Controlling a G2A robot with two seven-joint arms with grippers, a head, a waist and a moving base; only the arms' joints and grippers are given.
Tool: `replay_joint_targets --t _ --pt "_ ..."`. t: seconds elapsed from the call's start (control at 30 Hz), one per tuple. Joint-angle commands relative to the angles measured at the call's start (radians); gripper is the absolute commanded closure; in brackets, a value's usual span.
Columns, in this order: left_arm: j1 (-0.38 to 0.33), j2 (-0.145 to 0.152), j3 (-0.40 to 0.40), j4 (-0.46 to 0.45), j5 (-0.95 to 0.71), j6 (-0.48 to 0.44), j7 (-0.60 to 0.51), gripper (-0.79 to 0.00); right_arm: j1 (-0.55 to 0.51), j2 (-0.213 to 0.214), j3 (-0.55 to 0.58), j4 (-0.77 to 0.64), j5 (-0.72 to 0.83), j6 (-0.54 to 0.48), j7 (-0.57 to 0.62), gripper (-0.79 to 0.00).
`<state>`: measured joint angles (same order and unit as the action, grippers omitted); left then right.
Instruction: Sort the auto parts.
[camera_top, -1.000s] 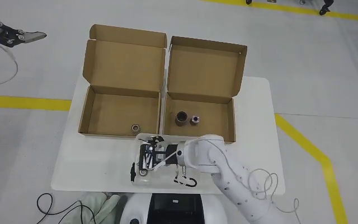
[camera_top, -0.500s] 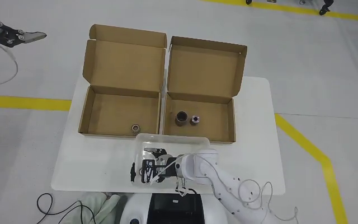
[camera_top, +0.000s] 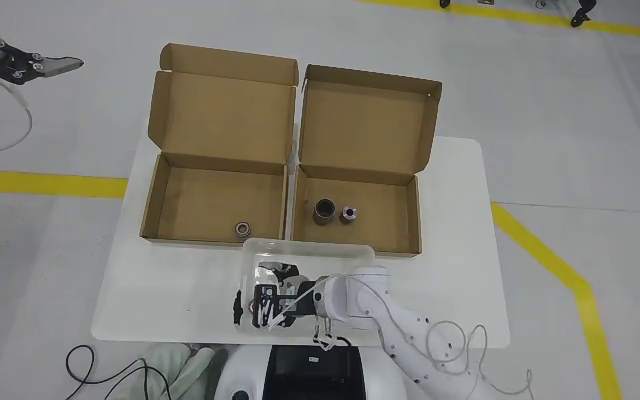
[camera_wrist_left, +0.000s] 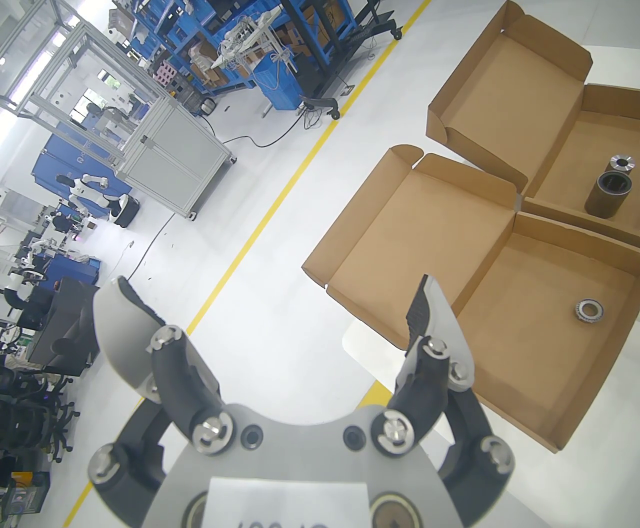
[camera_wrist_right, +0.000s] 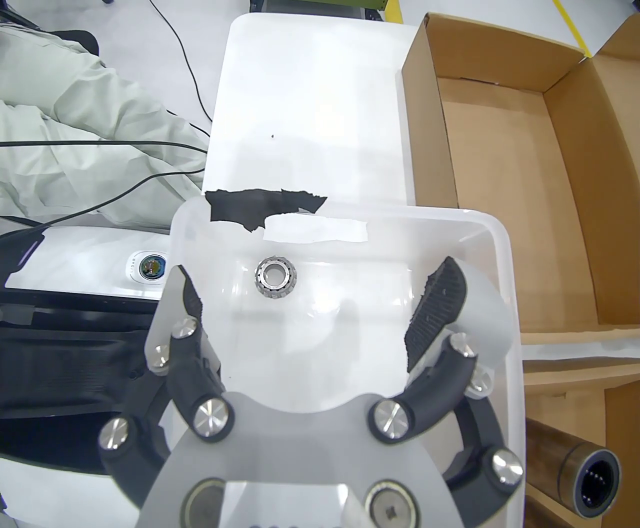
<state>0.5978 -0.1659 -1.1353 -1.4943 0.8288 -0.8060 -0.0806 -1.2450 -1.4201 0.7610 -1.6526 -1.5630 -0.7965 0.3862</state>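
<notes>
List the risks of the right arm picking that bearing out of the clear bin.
1. The bearing lies off-centre under the open right tool, near the clear bin's wall. Closing may knock it aside, or a finger may strike the wall.
2. A matching bearing sits in the left box. Dropping this one in the right box beside the cylinder would likely missort it.

— How does the robot hold itself?
— The right gripper (camera_wrist_right: 316, 285) is spread wide and points more sideways than down, its arm (camera_top: 400, 318) bent across the front. The left gripper (camera_wrist_left: 272, 292) is spread wide also, held far aside.
</notes>
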Motion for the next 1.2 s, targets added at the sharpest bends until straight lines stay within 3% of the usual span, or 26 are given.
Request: replay_joint_targets --t 0.0,0.23,0.3,0.4,0.6,0.97,1.17 --pt "0.000 0.000 0.000 0.000 0.000 0.000 0.000 -0.785 -0.003 0.002 -0.003 0.001 -0.011 0.014 -0.016 -0.785" --pt "0.000 0.000 0.000 0.000 0.000 0.000 0.000 -0.785 0.006 0.007 -0.015 0.019 -0.022 0.016 -0.038 -0.785" --pt "0.000 0.000 0.000 0.000 0.000 0.000 0.000 -0.785 0.015 0.005 -0.027 0.032 -0.013 0.007 -0.026 -0.742" --pt "0.000 0.000 0.000 0.000 0.000 0.000 0.000 -0.785 0.032 0.001 -0.042 0.051 0.002 0.006 -0.016 -0.570" --pt "0.000 0.000 0.000 0.000 0.000 0.000 0.000 -0.785 0.084 -0.014 -0.089 0.106 0.052 -0.013 0.025 -0.388" --pt "0.000 0.000 0.000 0.000 0.000 0.000 0.000 -0.785 0.169 -0.052 -0.174 0.222 0.143 -0.010 0.112 -0.394" --pt "0.000 0.000 0.000 0.000 0.000 0.000 0.000 -0.785 0.196 -0.066 -0.205 0.257 0.138 0.028 0.123 -0.354"
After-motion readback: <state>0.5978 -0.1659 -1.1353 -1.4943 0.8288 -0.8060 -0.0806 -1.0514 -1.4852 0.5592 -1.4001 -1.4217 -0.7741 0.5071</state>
